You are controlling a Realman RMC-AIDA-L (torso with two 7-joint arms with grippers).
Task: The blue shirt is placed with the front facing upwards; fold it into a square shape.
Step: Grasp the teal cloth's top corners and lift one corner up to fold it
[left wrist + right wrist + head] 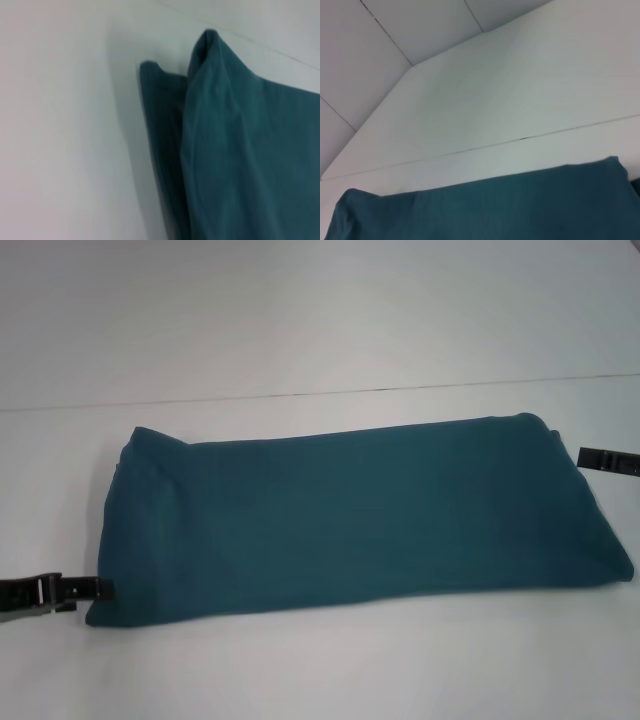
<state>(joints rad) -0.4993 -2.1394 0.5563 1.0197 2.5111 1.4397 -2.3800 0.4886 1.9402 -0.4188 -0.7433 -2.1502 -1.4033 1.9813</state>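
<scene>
The blue shirt (350, 515) lies on the white bench (300, 670), folded into a long band that runs from the left to the right across the middle of the surface. Only plain teal cloth faces up; no lettering or label shows. Its left end looks thicker, with layers doubled over and a rounded far-left corner, and the left wrist view shows two folded corners (205, 37) there, one sticking out past the other, over the pale bench. The right end lies flatter and reaches close to the bench's right side. A thin dark seam (400, 388) crosses the bench just beyond the shirt's far edge.

The left gripper (95, 588) comes in low from the left, its dark tip touching or just at the shirt's near-left corner; I cannot tell whether its fingers are apart or together. The right gripper (608, 461) shows as a dark bar at the right edge, just beside the shirt's far-right corner, and its fingers are equally hard to judge.
</scene>
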